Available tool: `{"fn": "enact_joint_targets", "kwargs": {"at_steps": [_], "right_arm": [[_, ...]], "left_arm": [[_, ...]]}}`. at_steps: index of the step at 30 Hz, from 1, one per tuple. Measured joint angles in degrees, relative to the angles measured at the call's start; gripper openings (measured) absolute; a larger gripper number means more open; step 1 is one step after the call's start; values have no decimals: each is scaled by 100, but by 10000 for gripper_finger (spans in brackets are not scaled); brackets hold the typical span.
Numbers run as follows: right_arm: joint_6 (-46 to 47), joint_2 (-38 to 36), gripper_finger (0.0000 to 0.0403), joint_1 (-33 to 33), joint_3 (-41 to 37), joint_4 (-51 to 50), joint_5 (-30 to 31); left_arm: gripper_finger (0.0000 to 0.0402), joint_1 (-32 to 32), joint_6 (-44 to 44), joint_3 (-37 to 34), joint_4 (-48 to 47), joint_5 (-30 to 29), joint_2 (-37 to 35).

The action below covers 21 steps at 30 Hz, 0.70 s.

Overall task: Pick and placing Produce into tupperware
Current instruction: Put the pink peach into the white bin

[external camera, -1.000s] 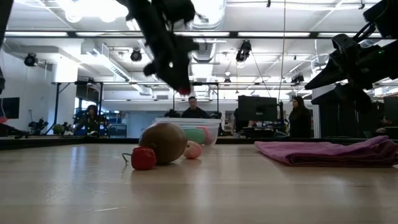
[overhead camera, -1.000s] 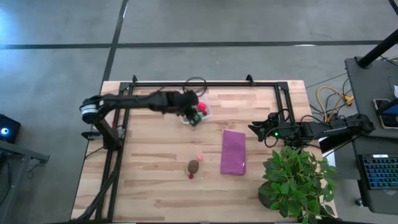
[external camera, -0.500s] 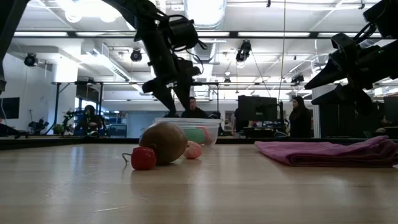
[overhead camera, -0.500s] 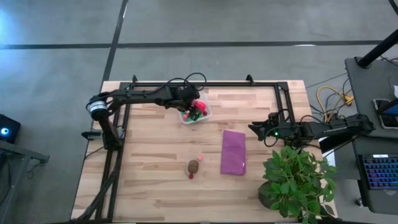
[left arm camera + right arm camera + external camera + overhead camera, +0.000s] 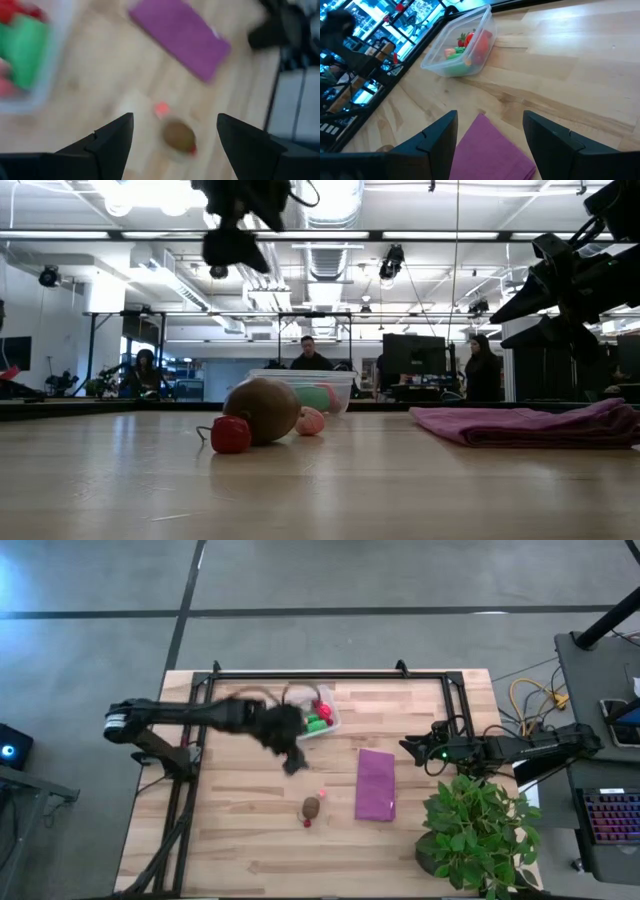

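The left end effector hangs above the wooden surface, just off the near-left corner of the tupperware, its two fingers spread wide with nothing between them. The tupperware sits toward the far edge of the surface and holds red and green produce, with more red and green pieces showing through its clear wall in the right wrist view. Nearer than the tupperware, and well apart from it, the brown oval lies on the bare surface; a small pink-red bit rests just on its far side, and a small red piece touches or nearly touches its near side. In the low view the brown oval stands in front of the tupperware, with the red piece at its left. To the right of the tupperware, and nearer, the purple cloth lies flat. Farther right again the right end effector waits above the right edge of the surface, beside a potted plant, its fingers parted and empty.
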Motion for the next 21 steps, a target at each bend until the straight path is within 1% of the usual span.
{"fn": "enact_joint_targets", "kwargs": {"at_steps": [3, 7, 10, 17, 19, 21], "right_arm": [[-12, 28, 216, 1, 0, 4, 0], [-15, 31, 216, 2, 0, -2, 0], [24, 33, 216, 0, 0, 0, 0], [46, 33, 216, 1, 0, 2, -2], [46, 31, 216, 0, 0, 2, -4], [46, 32, 217, 0, 0, 2, -4]], "left_arm": [[272, -636, -123, -136, -86, 1, 38], [272, -1148, -703, -235, -53, -48, 298], [272, -1370, -1056, -295, -35, 5, 602], [272, -1756, -1366, -320, 88, 261, 1307], [272, -1784, -1674, -298, 171, 271, 1392], [272, -1777, -2353, -287, 213, 101, 1415]]}}
